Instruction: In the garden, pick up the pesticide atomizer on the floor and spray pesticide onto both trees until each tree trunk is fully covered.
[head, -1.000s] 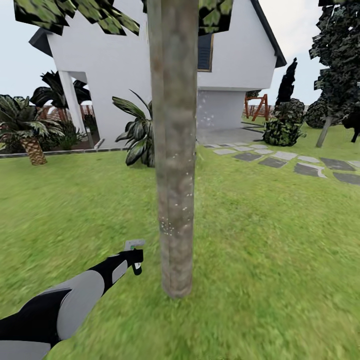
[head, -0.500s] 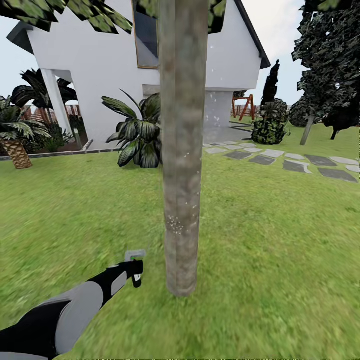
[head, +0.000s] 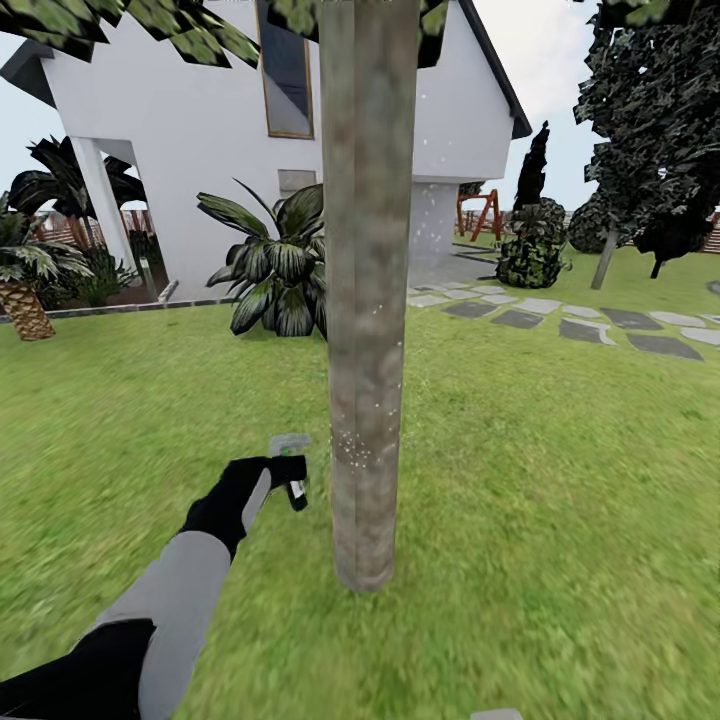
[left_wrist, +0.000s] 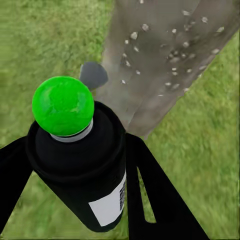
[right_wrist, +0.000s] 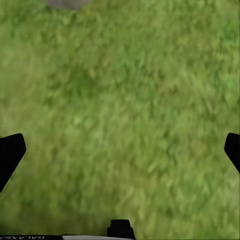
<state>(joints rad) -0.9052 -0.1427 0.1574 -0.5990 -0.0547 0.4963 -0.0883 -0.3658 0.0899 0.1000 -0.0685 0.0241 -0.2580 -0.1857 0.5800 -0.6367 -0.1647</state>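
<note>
We see the tree trunk rising from the lawn straight ahead of us, with the house behind it. The left gripper sits just left of the trunk, low down, with the pesticide atomizer between its fingers. Stepping stones run off to the right, and a palm stands far left.

The tree trunk looked like rough, mottled grey-brown bark, matt, flecked with tiny white specks. The pesticide atomizer was smooth black plastic with a paper-like white label and a glossy green cap. The lawn looked soft and matt.
</note>
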